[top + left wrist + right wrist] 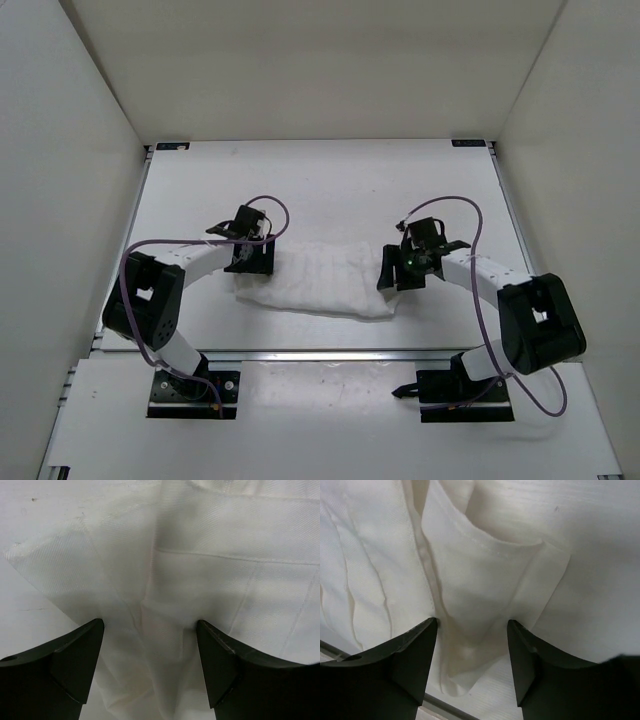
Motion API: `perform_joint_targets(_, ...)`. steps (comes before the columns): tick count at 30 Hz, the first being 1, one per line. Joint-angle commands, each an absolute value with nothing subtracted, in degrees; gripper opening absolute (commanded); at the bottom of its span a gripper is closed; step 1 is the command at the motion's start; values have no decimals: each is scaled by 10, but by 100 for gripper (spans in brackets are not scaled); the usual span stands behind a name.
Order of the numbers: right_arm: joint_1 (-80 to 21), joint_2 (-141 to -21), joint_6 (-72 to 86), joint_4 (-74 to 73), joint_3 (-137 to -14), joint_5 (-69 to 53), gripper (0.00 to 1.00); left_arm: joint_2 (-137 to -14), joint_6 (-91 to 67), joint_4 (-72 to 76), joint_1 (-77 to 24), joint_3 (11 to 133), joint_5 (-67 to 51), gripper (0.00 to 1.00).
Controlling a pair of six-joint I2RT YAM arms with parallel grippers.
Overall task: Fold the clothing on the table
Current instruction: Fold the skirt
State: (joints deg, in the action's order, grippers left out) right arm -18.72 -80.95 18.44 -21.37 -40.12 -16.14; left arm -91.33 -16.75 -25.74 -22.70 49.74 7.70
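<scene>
Pleated skirt (320, 280) lies flat across the table (330, 180), toward the near edge, just short of the metal rail (330, 354). My left gripper (150, 630) is down over the skirt's left end, jaws wide and straddling a soft ridge of cloth, nothing pinched. My right gripper (472, 627) is at the right end, jaws somewhat narrower, either side of a folded corner flap, not clamped. One hold per end, I judge, so the thin fabric lifts evenly. Enclosure walls (60, 200) stand well apart. Only my purple cables (275, 206) loop near.
</scene>
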Motion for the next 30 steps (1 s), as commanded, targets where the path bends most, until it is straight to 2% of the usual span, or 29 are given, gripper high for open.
perform_joint_targets(1,-190,-850,178,-209,-420,-149,54,-920,-170,-273,-229,513,88,84)
perform_joint_targets(2,-195,-860,179,-202,-421,-155,44,-926,-169,-272,-230,513,84,84)
perform_joint_targets(7,-206,-910,187,-185,-438,-174,16,-944,-163,-278,-230,514,83,81)
perform_joint_targets(9,-209,-915,186,-178,-440,-175,0,-950,-168,-279,-229,516,70,79)
perform_joint_targets(12,-204,-912,189,-176,-446,-164,0,-969,-164,-286,-229,526,63,78)
perform_joint_targets(13,-197,-904,187,-167,-447,-163,0,-976,-169,-288,-235,527,69,74)
perform_joint_targets(17,-140,-875,159,-192,-476,-171,0,-990,-170,-291,-242,547,49,72)
perform_joint_targets(19,-105,-868,142,-216,-503,-178,0,-994,-173,-296,-251,562,45,59)
perform_joint_targets(20,-99,-861,133,-229,-524,-180,0,-992,-176,-296,-255,567,48,57)
perform_joint_targets(26,-80,-858,104,-249,-567,-204,0,-1021,-192,-294,-287,613,18,63)
perform_joint_targets(27,-82,-866,101,-249,-563,-209,2,-1027,-196,-295,-288,624,12,64)
perform_joint_targets(29,-75,-875,95,-244,-560,-230,25,-1038,-192,-303,-293,642,15,66)
perform_joint_targets(30,-77,-879,93,-236,-556,-236,31,-1041,-190,-306,-288,652,16,67)
